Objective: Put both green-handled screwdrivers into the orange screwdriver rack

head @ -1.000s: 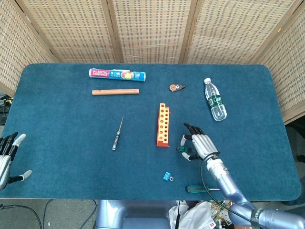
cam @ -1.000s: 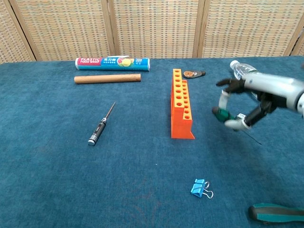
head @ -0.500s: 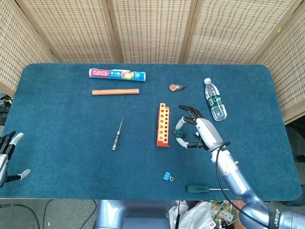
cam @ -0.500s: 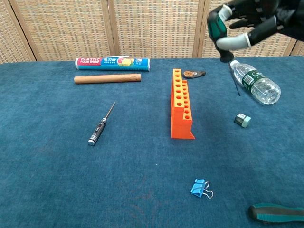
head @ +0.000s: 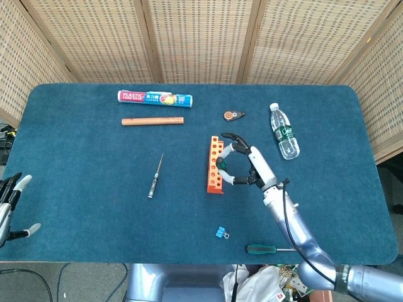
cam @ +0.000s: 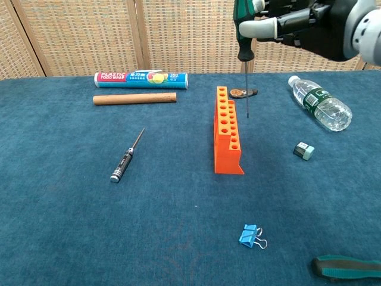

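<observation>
My right hand (head: pixel 247 165) (cam: pixel 297 21) holds a green-handled screwdriver (cam: pixel 243 42) upright, its handle (head: pixel 221 165) pinched between thumb and fingers. The thin shaft points down, its tip hanging just right of the orange rack (cam: pixel 227 131) (head: pixel 215 165) and above the table. A second green-handled screwdriver (head: pixel 267 249) (cam: pixel 348 267) lies flat near the front edge, right of centre. My left hand (head: pixel 11 204) is at the table's front left corner with fingers spread and nothing in it.
A black precision screwdriver (head: pixel 155 177) lies left of the rack. A wooden rod (head: pixel 152 121) and plastic wrap box (head: pixel 155 98) are at the back. A water bottle (head: pixel 284 131), a small eraser (cam: pixel 303 151), a tape measure (head: pixel 233 115) and a blue binder clip (head: pixel 220 233) surround the rack.
My right hand has lifted the screwdriver off the table and carried it left, turning it upright beside the rack. An eraser once under the hand now shows. The left hand has barely moved.
</observation>
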Tool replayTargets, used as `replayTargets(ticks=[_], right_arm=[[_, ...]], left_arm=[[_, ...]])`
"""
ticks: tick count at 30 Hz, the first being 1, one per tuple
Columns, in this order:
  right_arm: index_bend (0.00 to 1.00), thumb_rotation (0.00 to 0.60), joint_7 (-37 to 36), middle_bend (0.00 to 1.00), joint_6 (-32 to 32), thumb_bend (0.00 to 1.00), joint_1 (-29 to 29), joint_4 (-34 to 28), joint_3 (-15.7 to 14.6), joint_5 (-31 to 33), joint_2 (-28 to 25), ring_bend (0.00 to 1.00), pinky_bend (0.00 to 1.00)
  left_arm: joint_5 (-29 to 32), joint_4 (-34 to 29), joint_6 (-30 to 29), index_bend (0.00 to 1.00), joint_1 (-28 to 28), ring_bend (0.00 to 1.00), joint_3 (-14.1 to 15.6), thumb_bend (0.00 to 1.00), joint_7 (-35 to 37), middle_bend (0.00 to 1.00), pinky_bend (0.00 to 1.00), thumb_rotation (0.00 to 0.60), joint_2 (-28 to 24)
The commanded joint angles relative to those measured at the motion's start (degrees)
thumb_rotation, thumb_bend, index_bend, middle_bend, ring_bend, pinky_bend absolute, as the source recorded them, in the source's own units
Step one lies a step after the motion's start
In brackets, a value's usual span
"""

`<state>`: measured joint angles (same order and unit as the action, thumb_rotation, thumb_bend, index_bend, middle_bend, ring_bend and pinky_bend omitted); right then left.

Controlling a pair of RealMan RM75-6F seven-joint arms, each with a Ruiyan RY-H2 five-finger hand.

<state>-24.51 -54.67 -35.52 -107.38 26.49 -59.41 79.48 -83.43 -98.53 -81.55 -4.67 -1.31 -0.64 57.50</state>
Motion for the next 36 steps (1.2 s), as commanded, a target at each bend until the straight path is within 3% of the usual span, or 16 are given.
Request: replayTargets(ticks=[1,15,36], right_arm=[[0.63,0.6,-1.6,0.12,-0.8,0.4,-1.0,2.1,0.4,0.9,2.8,0.0,0.0],[0.63,0.6,1.3,0.12,-4.7,0.4,-2.9,6.7,-1.3,-0.5,9.9,0.0,0.0],[0.63,0.6,1.8,0.12,-4.0,0.4,-3.0,10.0,-2.7,-0.6,11.9,0.0,0.0]], left_arm=[[0.0,0.0,0.0,0.0,0.0,0.0,0.0,0.0,0.2,0.0,0.0,0.6,-0.1],[0.7,0.1,0.6,0.0,-0.3,0.0,-0.1,0.0,-0.5,0.0,0.0,0.6,0.2],[1.1,0.1,0.6,0.0,-0.4,0.0,-0.3,0.0,-0.8,0.0,0.0,0.6,0.3]])
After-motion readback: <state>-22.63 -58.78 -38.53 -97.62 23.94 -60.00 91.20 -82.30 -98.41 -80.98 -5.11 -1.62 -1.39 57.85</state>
